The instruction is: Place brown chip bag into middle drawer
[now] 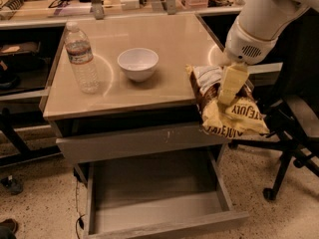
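- One camera view is all we have, looking down on the cabinet; the gripper [230, 86] is at the right front corner of the tabletop [149, 34]; its pale fingers are pinched tight on the upper part of the brown chip bag [229, 119], with no gap showing.
- We see the bag partly over that corner and partly past the edge; its yellow lower end hangs in front of the closed drawer front with pale scratch marks [134, 141]; it is above the middle drawer [154, 178] and off toward that drawer's right side; the drawer stands pulled out, its grey floor bare.
- We judge the step in hand to be the carry; the bag is grasped and up off the table, but not yet over the opening, so the placing is not done.
- The next move, as we judge it, calls for bringing the bag outward, clear of the scratched front, and in toward the drawer's middle; it should then be lowered before release; a wide, crinkly bag could snag on the drawer's right wall.
- Writing: the yellow band carries dark block letters, slanted and creased; we make out something like "JUICY" but cannot vouch for it; the print on the bag's white panel and on the water bottle [82, 59] is too small to read; the white bowl [138, 62] is plain.
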Robot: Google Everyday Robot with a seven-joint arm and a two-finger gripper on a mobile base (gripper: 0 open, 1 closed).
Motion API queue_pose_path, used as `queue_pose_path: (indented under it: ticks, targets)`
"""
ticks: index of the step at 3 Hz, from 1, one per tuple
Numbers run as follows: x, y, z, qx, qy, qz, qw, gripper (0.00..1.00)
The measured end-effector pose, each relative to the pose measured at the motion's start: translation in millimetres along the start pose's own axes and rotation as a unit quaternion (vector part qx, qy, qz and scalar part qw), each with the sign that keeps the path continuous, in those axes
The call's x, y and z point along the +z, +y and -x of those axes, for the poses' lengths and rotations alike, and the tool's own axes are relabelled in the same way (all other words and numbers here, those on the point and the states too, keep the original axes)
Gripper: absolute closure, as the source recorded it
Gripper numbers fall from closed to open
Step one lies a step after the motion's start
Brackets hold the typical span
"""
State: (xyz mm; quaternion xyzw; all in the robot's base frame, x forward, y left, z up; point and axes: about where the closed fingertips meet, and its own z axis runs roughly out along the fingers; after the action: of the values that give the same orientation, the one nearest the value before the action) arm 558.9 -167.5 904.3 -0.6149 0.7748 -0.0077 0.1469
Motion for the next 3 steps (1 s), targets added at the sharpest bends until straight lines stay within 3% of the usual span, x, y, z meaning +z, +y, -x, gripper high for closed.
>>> queue_pose_path:
  ticks: [1, 2, 3]
  targets:
    - [0.0, 0.1, 0.0, 0.0, 0.0, 0.0, 1.0, 1.0]
    - [-4.3, 21.4, -2.5, -0.007, 0.009, -0.001, 0.9999, 1.0]
    - [-1.9, 59.3, -3.7, -0.006, 0.006, 0.01, 0.9999, 1.0]
